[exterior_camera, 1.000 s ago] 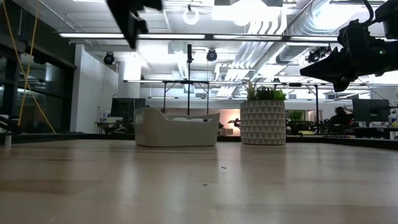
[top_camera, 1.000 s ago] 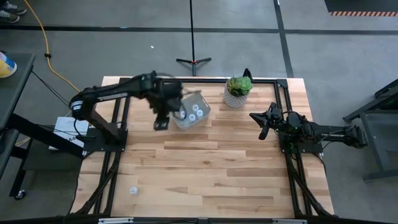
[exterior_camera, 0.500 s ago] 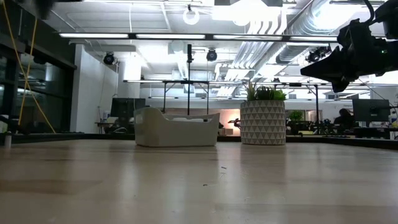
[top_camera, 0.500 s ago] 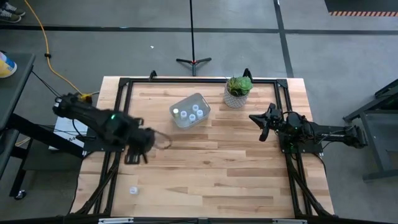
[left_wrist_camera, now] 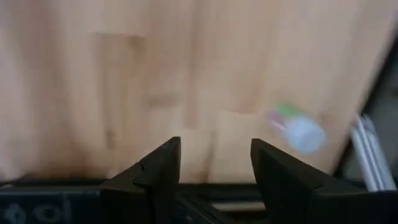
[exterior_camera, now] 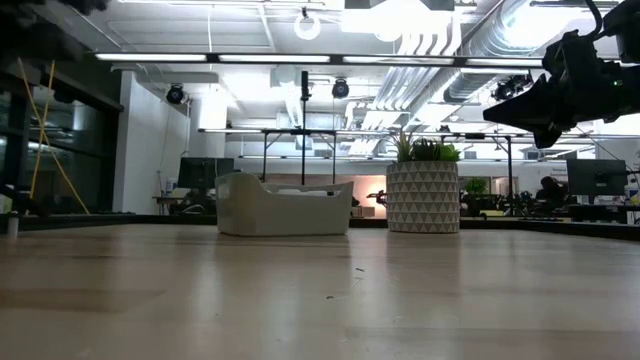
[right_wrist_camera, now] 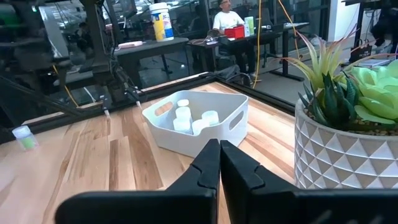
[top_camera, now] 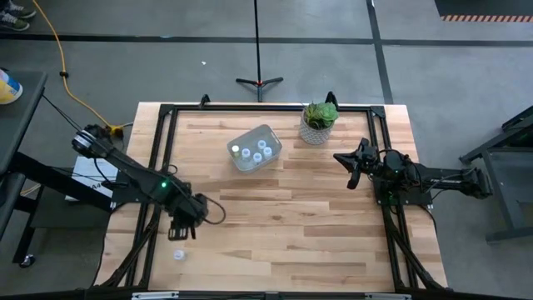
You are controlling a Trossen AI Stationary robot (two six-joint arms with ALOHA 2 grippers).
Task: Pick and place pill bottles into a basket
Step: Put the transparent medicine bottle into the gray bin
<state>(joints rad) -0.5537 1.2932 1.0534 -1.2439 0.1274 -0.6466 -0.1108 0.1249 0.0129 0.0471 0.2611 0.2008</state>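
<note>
The light grey basket [top_camera: 254, 148] stands at the table's far middle and holds several white pill bottles [top_camera: 260, 151]; it also shows in the right wrist view [right_wrist_camera: 199, 118] and the low view [exterior_camera: 283, 207]. One pill bottle [top_camera: 178, 255] lies alone on the table near the near left corner; it also shows in the left wrist view [left_wrist_camera: 301, 132]. My left gripper [top_camera: 179, 234] hangs open and empty just on the far side of that bottle, its fingers apart [left_wrist_camera: 216, 149]. My right gripper [top_camera: 350, 171] waits shut and empty at the table's right, above the table [right_wrist_camera: 219, 149].
A white patterned pot with a green plant [top_camera: 319, 122] stands right of the basket, near the far edge. A black frame [top_camera: 250, 107] runs along the table's edges. Bare wood [top_camera: 291, 225] lies between the basket and the near edge.
My left gripper has swung from beside the basket toward the table's near left corner and now hangs close to the lone bottle. It has mostly left the low view. The basket and its bottles have stayed in place.
</note>
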